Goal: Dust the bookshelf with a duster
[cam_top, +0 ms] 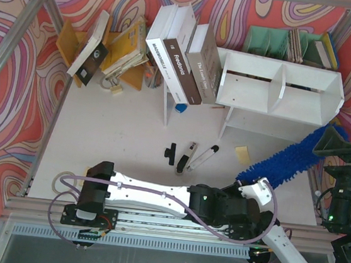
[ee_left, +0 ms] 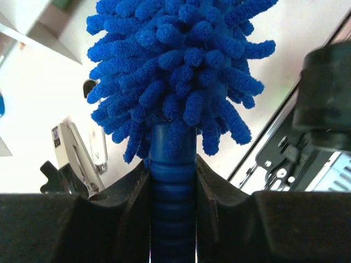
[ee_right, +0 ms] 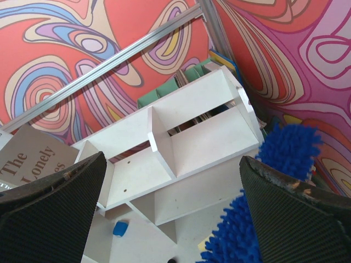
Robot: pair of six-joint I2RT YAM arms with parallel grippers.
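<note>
Two tools differ: the left tool (ee_left: 173, 172) pinches the duster (cam_top: 293, 159) by its ribbed blue handle, the fluffy head slanting over the table (cam_top: 119, 125) toward the bookshelf's (cam_top: 282, 86) right end, while the right tool (ee_right: 173, 211) stands spread, empty.

The long bright-blue fluffy duster (cam_top: 290, 158) has part of its head hidden behind a black wedge-shaped part (cam_top: 338, 149); its ribbed handle (ee_left: 173, 197) is cut by the lower edge.
</note>
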